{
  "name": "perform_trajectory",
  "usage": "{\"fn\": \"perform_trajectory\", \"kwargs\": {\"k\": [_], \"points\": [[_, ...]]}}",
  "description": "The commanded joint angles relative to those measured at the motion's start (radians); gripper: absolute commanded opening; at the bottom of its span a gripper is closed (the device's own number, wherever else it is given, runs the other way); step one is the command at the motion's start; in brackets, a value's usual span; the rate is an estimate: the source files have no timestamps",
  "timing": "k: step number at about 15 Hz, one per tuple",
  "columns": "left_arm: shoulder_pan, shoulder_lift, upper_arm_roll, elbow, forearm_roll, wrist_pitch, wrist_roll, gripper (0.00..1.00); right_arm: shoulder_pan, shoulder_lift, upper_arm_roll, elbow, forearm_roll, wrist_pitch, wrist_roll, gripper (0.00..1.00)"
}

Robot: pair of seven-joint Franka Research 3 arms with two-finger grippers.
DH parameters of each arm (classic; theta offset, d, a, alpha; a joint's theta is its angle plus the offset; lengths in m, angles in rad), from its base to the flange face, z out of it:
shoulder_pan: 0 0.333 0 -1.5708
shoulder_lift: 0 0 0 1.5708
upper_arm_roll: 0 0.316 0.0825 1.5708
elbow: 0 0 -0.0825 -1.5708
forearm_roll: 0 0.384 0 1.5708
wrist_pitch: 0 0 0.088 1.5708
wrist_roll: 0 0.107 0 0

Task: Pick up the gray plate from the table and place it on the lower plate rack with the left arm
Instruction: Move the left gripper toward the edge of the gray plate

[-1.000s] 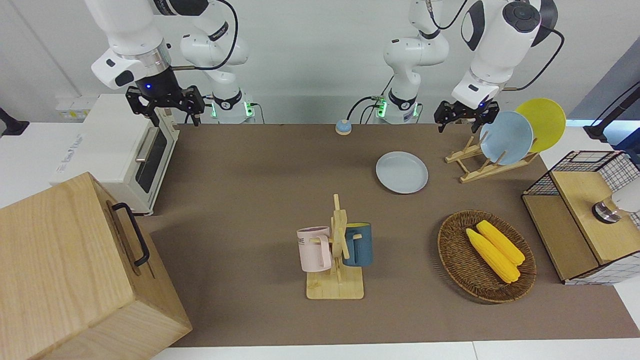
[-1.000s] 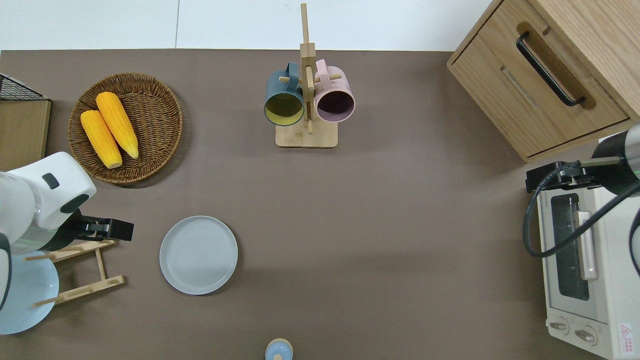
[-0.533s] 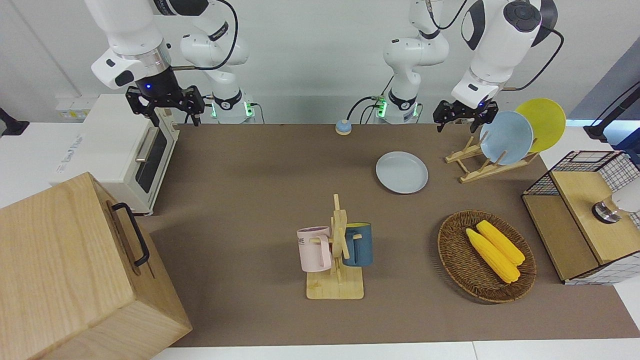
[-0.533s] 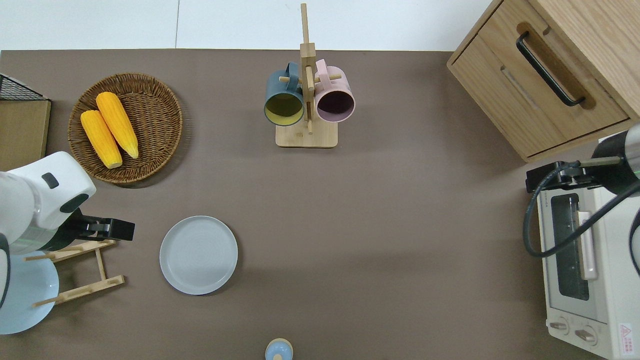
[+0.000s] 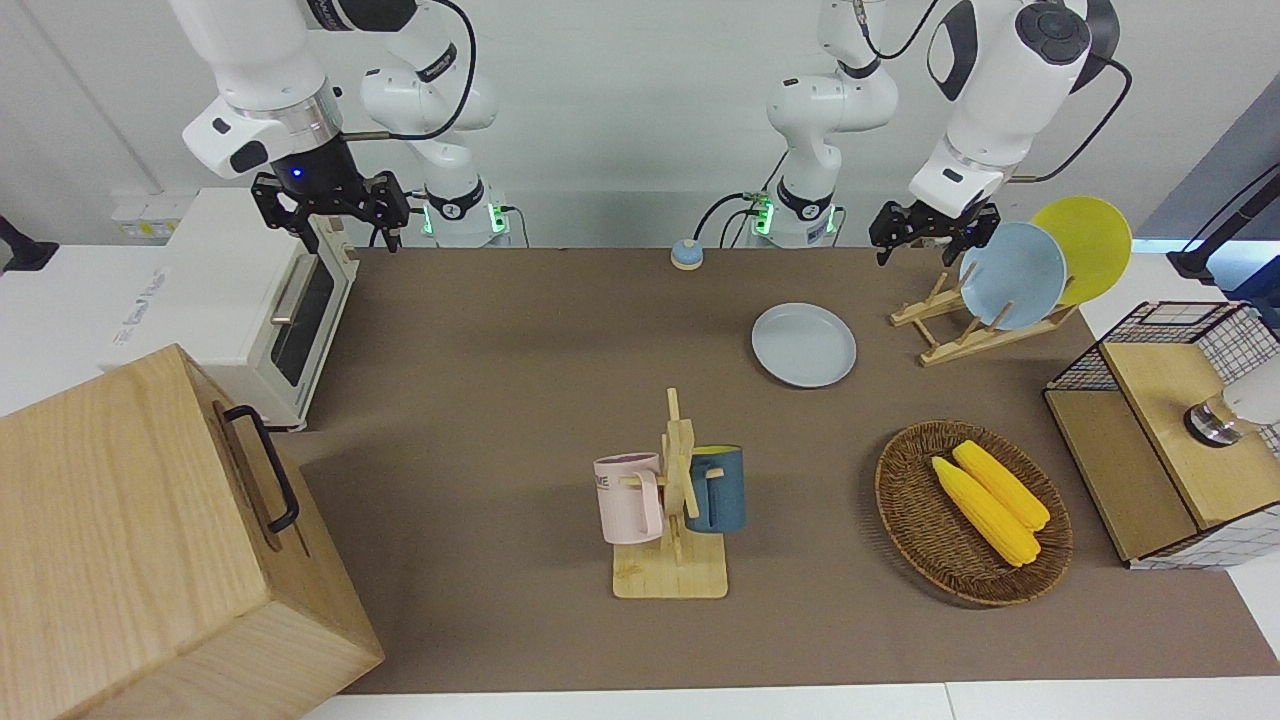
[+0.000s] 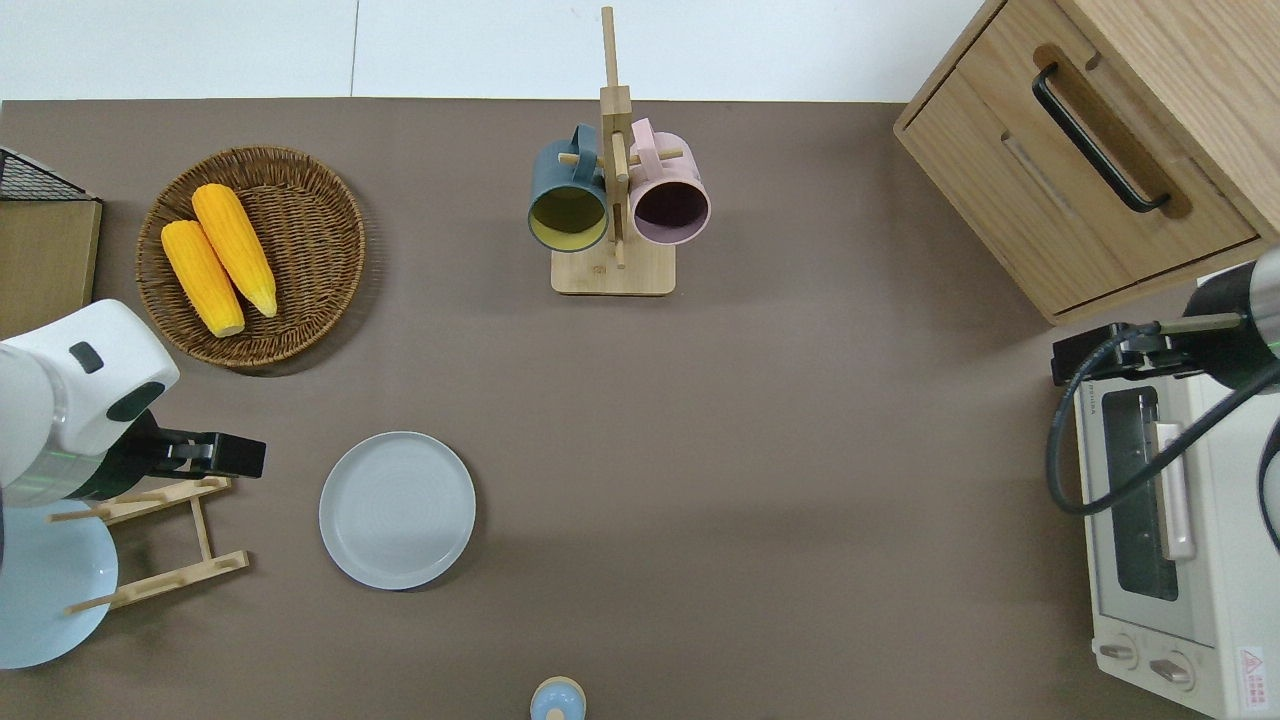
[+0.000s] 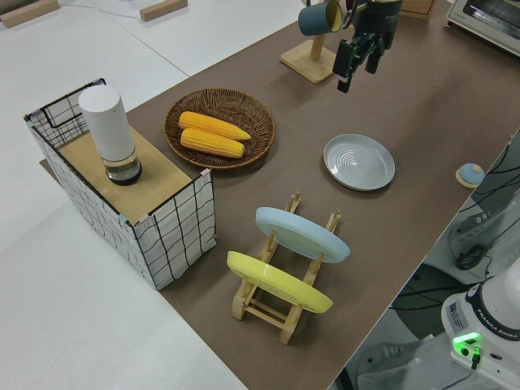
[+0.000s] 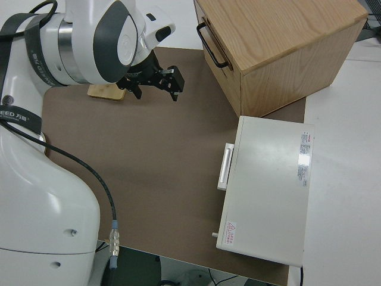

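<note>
1. The left gripper [image 5: 930,232] hung empty in the upper part of the front view, toward the left arm's end of the table. Its fingers were spread apart. In the overhead view it was over the farther rail of the lower plate rack [image 5: 950,348], not over the plate.
2. The right arm was parked, its fingers also spread.
3. The rack's low slots were empty. The light blue plate [image 5: 1012,275] and the yellow plate [image 5: 1090,240] leaned in its higher slots.
4. The gray plate [image 5: 803,344] lay flat on the table [image 5: 500,350], just beside the rack's low end, in the lower part of the overhead frame. Nothing touched it.
5. The step in hand looked like the reach, with the grasp not begun. To do it well, the gripper probably had to move sideways over the plate's rim, not its middle. It then had to come down with one finger inside and one outside the raised rim.
6. A flat plate gives little to pinch, so a tilted wrist would likely help. Closing too early risked pushing the plate across the mat.
7. Farther off in the frame, the wicker basket [image 5: 910,500] was well apart and posed no obstacle.
</note>
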Motion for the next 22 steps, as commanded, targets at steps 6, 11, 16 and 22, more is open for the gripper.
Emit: {"fn": "perform_trajectory", "kwargs": {"k": [6, 11, 16, 22], "points": [[-0.008, -0.021, 0.006, -0.091, -0.086, -0.001, -0.085, 1.0, 0.007, 0.0, -0.006, 0.006, 0.003, -0.001, 0.004, 0.983], [-0.011, -0.107, 0.003, -0.285, -0.086, 0.157, -0.085, 1.0, 0.007, 0.0, -0.006, 0.006, 0.003, -0.001, 0.004, 0.983], [-0.015, -0.167, 0.0, -0.454, -0.086, 0.309, -0.085, 1.0, 0.007, 0.0, -0.006, 0.006, 0.003, -0.001, 0.004, 0.983], [-0.01, -0.208, -0.002, -0.661, -0.084, 0.523, -0.085, 1.0, 0.007, 0.0, -0.006, 0.006, 0.003, -0.001, 0.004, 0.983]]}}
